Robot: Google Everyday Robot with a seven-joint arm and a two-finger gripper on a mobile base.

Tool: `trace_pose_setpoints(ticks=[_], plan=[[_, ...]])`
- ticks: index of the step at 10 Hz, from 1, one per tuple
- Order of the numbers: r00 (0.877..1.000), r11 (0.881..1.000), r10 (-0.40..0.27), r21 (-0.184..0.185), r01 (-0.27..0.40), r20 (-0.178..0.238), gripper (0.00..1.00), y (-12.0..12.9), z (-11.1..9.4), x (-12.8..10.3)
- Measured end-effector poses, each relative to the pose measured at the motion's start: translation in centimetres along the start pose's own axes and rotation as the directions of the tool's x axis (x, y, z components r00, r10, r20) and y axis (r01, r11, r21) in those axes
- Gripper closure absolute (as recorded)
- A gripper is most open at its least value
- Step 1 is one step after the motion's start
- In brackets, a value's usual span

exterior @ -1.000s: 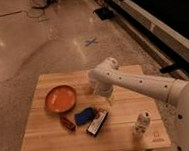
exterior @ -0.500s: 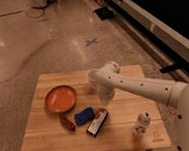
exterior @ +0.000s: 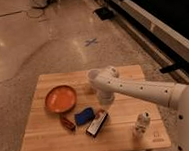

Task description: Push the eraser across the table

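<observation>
Your gripper (exterior: 103,108) hangs at the end of the arm, just above the far end of the eraser (exterior: 97,124). Whether it is released or clenched, you cannot tell from this view. The eraser lies flat near the middle of the counter (exterior: 49,140), set at an angle, just beside a blue object (exterior: 83,115). A bottle (exterior: 141,124) stands well apart on its other side. You appear to be in the approach step, with contact not yet plain. Next, bring the gripper low against the eraser's side and sweep steadily along a line that misses the blue object.
</observation>
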Motion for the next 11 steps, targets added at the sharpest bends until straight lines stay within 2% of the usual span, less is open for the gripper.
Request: trace_pose_setpoints(ticks=[3,11], plan=[[1.000,1.000,0.007,-0.015,-0.006,0.019,1.00,0.5,0.5,-1.5],[0.996,0.998,0.037,-0.043,-0.034,0.081,1.00,4.2,0.1,-5.5]])
